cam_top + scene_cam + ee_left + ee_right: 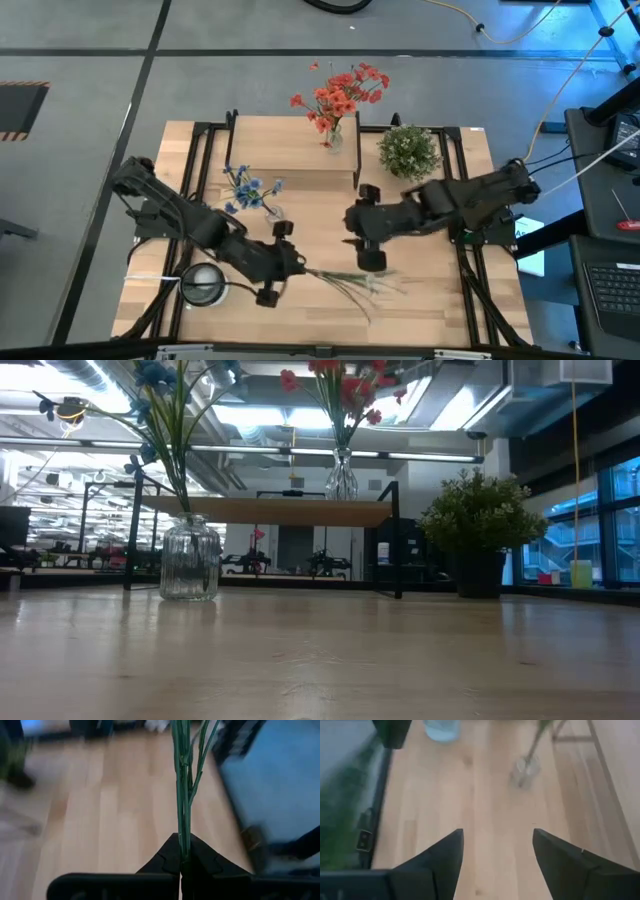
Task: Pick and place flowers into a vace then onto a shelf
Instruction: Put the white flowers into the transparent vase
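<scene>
The flowers are light and floppy; your left gripper pinches their thin stems, so lift gently; right gripper gapes empty.

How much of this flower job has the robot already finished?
One vase of red-orange flowers already stands on the shelf. A second vase with blue flowers sits on the table in front of the shelf, not yet lifted up. The left gripper is shut on a bunch of green stems, with an empty glass vase nearby. The right gripper hovers open.
</scene>
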Robot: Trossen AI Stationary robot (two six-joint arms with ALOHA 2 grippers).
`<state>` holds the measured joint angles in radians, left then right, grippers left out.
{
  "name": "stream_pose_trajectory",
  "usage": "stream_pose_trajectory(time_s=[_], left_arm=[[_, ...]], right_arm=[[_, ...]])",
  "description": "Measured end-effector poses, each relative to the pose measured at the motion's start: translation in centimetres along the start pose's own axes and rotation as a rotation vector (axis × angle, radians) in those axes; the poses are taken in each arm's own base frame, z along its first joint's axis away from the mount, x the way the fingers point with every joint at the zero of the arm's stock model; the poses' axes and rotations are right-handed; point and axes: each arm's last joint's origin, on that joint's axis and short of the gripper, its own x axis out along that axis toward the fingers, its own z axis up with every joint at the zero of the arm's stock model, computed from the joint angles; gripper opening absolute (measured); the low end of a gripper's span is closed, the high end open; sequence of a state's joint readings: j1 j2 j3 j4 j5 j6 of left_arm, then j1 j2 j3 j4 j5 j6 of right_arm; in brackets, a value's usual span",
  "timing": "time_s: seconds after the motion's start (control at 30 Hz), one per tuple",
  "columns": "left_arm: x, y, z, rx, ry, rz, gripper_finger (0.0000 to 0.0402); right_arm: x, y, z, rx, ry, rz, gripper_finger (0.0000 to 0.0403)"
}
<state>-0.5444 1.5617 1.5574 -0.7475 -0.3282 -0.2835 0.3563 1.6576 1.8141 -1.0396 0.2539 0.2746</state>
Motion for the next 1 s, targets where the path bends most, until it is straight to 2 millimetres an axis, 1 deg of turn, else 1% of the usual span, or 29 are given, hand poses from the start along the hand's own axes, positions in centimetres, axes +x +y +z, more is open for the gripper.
stream_pose_trajectory(time_s=[0.07, 0.17, 0.27, 0.37, 0.43, 0.53, 0.6, 0.67, 0.77, 0.87, 1.0], left_arm=[[-1.2, 0.3, 1.1, 0.022, -0.096, -0.064, 0.0007], [-2.5, 1.1, 2.5, 0.042, -0.241, -0.159, 0.0007], [-2.7, 2.2, 2.4, 0.046, -0.327, -0.213, 0.0007], [-2.2, 3.3, 1.2, 0.010, -0.385, -0.240, 0.0007], [-2.1, 3.9, 0.5, -0.006, -0.482, -0.271, 0.0007], [-2.4, 5.0, -0.8, -0.030, -0.676, -0.314, 0.0007], [-2.5, 5.8, -2.0, -0.054, -0.802, -0.338, 0.0007], [-2.3, 6.4, -3.3, -0.077, -0.886, -0.347, 0.0008], [-1.6, 7.2, -5.4, -0.105, -0.952, -0.340, 0.0009], [-0.7, 7.8, -7.0, -0.111, -0.971, -0.311, 0.0009], [0.1, 8.0, -8.0, -0.092, -1.008, -0.288, 0.0009]], right_arm=[[-0.5, 0.8, -0.4, -0.027, -0.051, 0.013, 0.0238], [-0.5, 1.8, -1.5, -0.051, -0.091, 0.004, 0.0239], [-1.4, 2.3, -2.9, -0.036, -0.134, -0.040, 0.0239], [-2.3, 2.8, -4.3, 0.006, -0.183, -0.064, 0.0239], [-2.3, 3.2, -5.4, 0.015, -0.197, -0.049, 0.0239], [-1.4, 3.9, -6.4, 0.060, -0.295, -0.032, 0.0239], [-0.4, 4.4, -6.7, 0.065, -0.375, -0.020, 0.0239], [0.6, 4.8, -7.0, 0.059, -0.463, 0.004, 0.0239], [1.7, 5.2, -7.2, 0.080, -0.630, 0.052, 0.0239], [2.5, 5.2, -7.9, 0.051, -0.753, 0.058, 0.0239], [2.4, 4.8, -8.2, 0.085, -0.951, 0.072, 0.0239]])
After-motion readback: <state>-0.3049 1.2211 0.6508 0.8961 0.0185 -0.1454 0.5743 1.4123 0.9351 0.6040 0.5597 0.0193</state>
